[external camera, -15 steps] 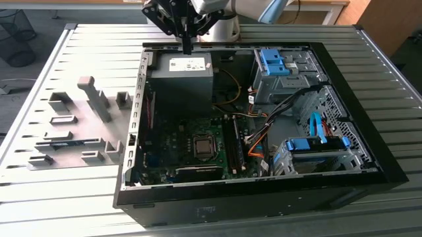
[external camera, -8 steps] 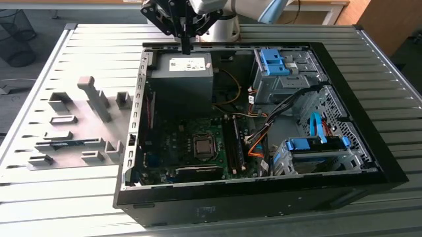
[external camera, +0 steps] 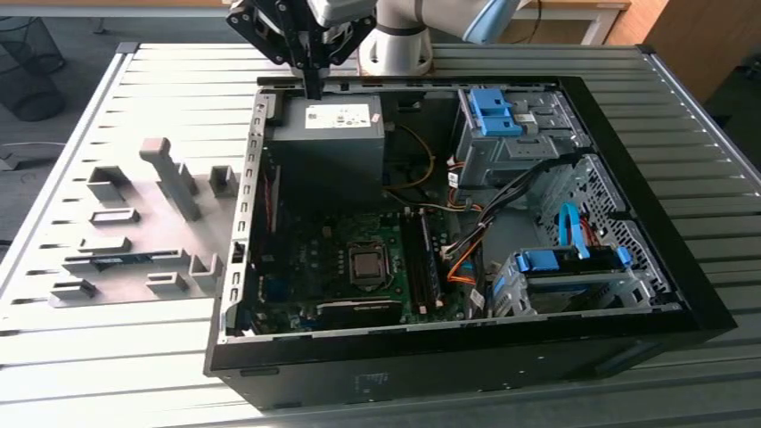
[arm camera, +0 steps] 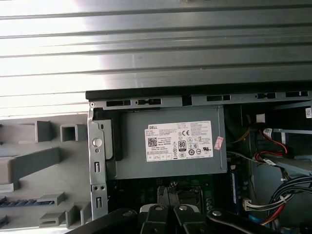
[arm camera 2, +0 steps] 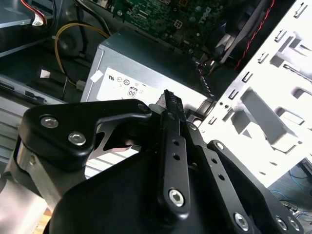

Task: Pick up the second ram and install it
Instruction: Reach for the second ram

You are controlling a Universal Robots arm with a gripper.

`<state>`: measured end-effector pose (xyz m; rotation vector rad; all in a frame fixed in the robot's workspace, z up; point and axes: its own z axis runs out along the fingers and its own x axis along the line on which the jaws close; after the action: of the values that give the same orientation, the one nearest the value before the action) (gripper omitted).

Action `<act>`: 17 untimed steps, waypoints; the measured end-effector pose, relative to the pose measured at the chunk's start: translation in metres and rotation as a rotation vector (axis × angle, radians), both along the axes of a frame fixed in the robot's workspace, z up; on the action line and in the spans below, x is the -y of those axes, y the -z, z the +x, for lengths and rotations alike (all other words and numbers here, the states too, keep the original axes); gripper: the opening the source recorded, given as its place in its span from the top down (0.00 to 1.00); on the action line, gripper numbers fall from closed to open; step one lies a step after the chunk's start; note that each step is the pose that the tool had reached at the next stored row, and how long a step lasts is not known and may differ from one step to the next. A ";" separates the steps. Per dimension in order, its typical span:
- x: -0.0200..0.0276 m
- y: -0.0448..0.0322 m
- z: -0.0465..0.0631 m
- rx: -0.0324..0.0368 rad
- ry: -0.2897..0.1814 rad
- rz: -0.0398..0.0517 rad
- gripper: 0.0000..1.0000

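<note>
The second ram (external camera: pixel 119 259) is a thin blue-green stick lying in a grey holder on the fixture plate (external camera: pixel 155 232), at the exterior view's left of the open computer case (external camera: pixel 476 348). In the first wrist view the ram (arm camera: pixel 19 201) shows at the picture's edge. My gripper (external camera: pixel 314 87) hangs over the case's rear edge above the power supply (external camera: pixel 327 134), well away from the ram. Its black fingers stand together with nothing between them in the second wrist view (arm camera 2: pixel 169 97). The black memory slots (external camera: pixel 416 254) run beside the processor socket (external camera: pixel 364 262).
Grey block-shaped holders (external camera: pixel 173 178) stand up from the fixture plate. Inside the case are blue drive cages (external camera: pixel 494 111), a lower cage (external camera: pixel 565 267), and orange, black and blue cables (external camera: pixel 476 254). The power supply (arm camera: pixel 170 146) lies under the wrist. A slatted metal table (external camera: pixel 107 357) bears everything.
</note>
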<state>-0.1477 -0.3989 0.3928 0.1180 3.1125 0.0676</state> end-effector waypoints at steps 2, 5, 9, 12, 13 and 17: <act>0.0000 0.0000 0.000 0.0000 0.000 0.0000 0.89; 0.0000 0.0000 -0.001 0.0000 0.000 -0.0001 0.89; 0.0000 0.0000 -0.002 0.0000 0.000 0.0000 0.89; 0.0000 0.0001 -0.002 0.0000 0.000 0.0000 0.89; 0.0000 0.0001 -0.003 0.0000 0.000 0.0000 0.89; 0.0000 0.0001 -0.003 0.0000 0.000 0.0000 0.89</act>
<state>-0.1511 -0.3989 0.3927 0.1181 3.1125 0.0676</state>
